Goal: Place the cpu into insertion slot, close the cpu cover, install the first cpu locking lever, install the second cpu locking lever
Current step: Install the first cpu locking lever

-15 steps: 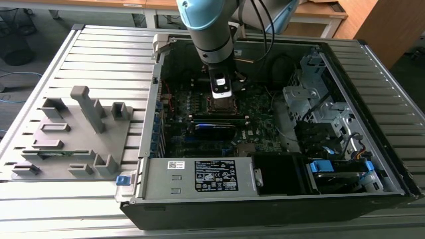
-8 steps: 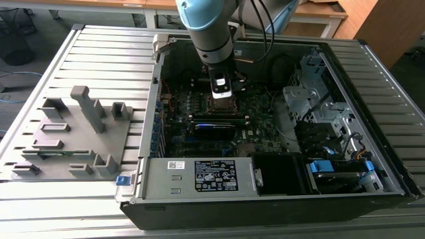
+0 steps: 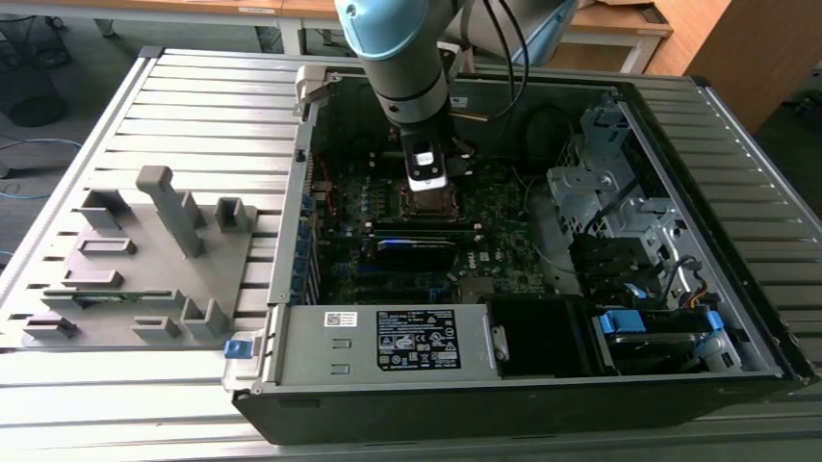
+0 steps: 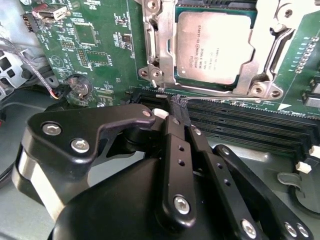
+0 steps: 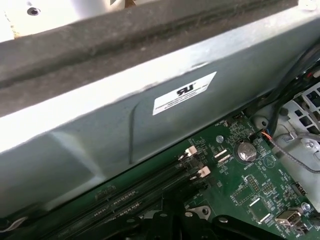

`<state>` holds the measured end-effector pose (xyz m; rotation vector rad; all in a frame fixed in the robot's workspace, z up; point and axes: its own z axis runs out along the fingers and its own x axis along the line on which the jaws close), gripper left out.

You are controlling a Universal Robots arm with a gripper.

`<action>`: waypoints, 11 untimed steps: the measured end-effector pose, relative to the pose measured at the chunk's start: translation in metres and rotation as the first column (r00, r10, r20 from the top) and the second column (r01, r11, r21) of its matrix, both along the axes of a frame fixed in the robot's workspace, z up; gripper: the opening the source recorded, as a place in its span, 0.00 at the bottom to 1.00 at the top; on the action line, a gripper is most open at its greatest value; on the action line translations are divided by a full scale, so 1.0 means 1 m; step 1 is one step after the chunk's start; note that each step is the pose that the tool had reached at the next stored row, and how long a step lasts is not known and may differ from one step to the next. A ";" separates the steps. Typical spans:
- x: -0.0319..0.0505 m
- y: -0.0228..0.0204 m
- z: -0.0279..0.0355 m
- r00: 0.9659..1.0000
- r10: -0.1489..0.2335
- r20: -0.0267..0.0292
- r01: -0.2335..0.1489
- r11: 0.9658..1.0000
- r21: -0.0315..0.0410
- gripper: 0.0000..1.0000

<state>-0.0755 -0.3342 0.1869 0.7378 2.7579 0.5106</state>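
Sitting flat in the socket (image 3: 432, 201), framed by the thin metal cover (image 4: 162, 50), just beyond the pressed-together fingers (image 4: 178, 114), the chip (image 4: 214, 47) is looking light, stiff and fragile, likely best held by its bare edges.

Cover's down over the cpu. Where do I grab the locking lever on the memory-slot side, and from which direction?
Take the locking lever by its bent end, beside the hand, coming in from the side of the memory slots. The rest looks like a thin rod lying flat against the cpu cover, leaving little to close on; the kinked end seems to stand clear.
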 end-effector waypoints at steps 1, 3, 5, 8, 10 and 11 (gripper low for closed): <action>-0.0007 0.0000 -0.0002 1.000 0.000 0.001 0.000 1.000 0.000 0.11; -0.0017 0.0001 -0.0007 1.000 0.000 0.003 0.000 1.000 0.000 0.11; -0.0023 0.0001 -0.0014 1.000 0.000 0.005 0.000 1.000 0.000 0.11; -0.0028 0.0000 -0.0017 1.000 0.000 0.007 0.000 1.000 0.000 0.11; -0.0028 0.0000 -0.0018 1.000 0.000 0.007 0.000 1.000 0.000 0.11; -0.0029 0.0000 -0.0018 1.000 0.000 0.007 0.000 1.000 0.000 0.11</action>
